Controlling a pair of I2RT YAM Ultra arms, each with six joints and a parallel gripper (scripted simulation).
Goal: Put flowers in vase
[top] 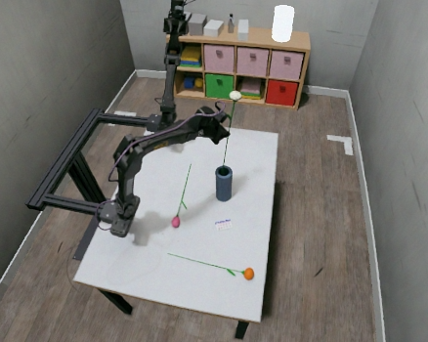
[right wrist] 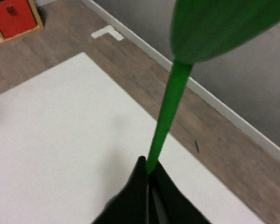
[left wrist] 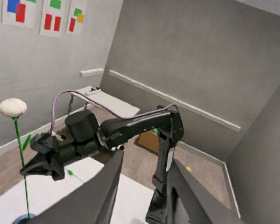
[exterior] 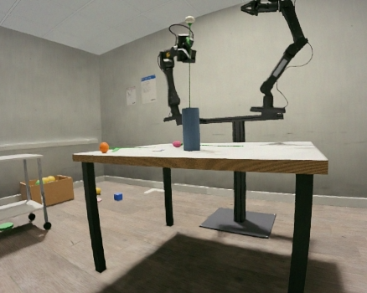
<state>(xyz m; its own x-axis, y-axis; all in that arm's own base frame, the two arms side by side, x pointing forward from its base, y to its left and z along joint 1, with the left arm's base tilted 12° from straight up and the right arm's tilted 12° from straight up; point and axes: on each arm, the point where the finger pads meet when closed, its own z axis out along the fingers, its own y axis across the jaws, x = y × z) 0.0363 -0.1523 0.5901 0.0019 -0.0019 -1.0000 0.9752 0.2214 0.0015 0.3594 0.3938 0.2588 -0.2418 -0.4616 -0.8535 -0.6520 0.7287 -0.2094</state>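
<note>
Flowers: 3 total — 1 white [top: 235,96] [exterior: 189,19] [left wrist: 12,107] [right wrist: 171,100] in the right gripper [top: 227,137] [exterior: 189,59] [left wrist: 20,173] [right wrist: 146,164], 1 pink [top: 176,222] [exterior: 177,144] and 1 orange [top: 249,274] [exterior: 104,147] on the counter [top: 152,264] [exterior: 198,162] [left wrist: 131,186] [right wrist: 51,110], below that gripper. Vases: 1 [top: 224,187] [exterior: 191,130] [left wrist: 24,219]. Arms: 2. Counters: 1 — four legs.

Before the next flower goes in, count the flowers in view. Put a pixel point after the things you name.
3: the white flower [top: 235,96] [exterior: 189,19] [left wrist: 12,107], upright in the right gripper [top: 227,136] [exterior: 189,55] [left wrist: 20,173] [right wrist: 149,172] above the vase [top: 224,188] [exterior: 191,130] [left wrist: 22,220]; the pink flower [top: 176,222] [exterior: 177,144] and orange flower [top: 248,274] [exterior: 104,147], lying on the table [top: 148,266] [exterior: 256,152] [left wrist: 83,172] [right wrist: 56,130].

We see a white flower [top: 235,96] [exterior: 189,19] [left wrist: 12,107] upright over the blue vase [top: 224,185] [exterior: 191,129] [left wrist: 24,219] — pink [top: 176,222] [exterior: 177,144] and orange flowers [top: 248,274] [exterior: 104,147] lying flat.
</note>
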